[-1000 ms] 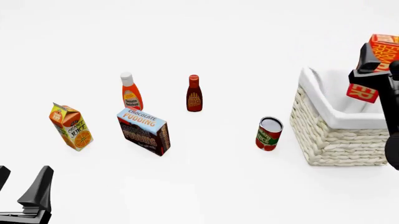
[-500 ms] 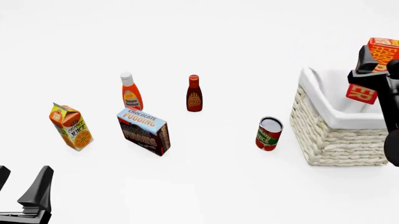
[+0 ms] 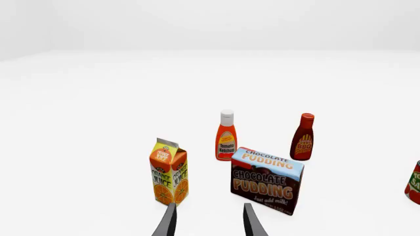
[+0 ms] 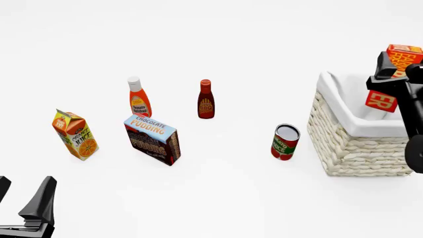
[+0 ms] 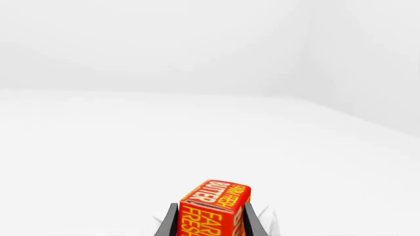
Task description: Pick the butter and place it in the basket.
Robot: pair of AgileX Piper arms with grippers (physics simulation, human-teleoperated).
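Right gripper (image 5: 210, 221) fingers clamp butter (image 4: 390, 79) above basket (image 4: 357, 144) (box clear of lining). Left gripper (image 3: 208, 221) fingers parted, nothing held, low over bench (image 4: 231, 198).

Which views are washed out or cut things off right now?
Front view: white table nearly shadowless; right gripper and butter clipped at the frame's right edge above the basket. Right wrist view: butter sharp, cropped below. Left wrist view: labels crisp, no glare.
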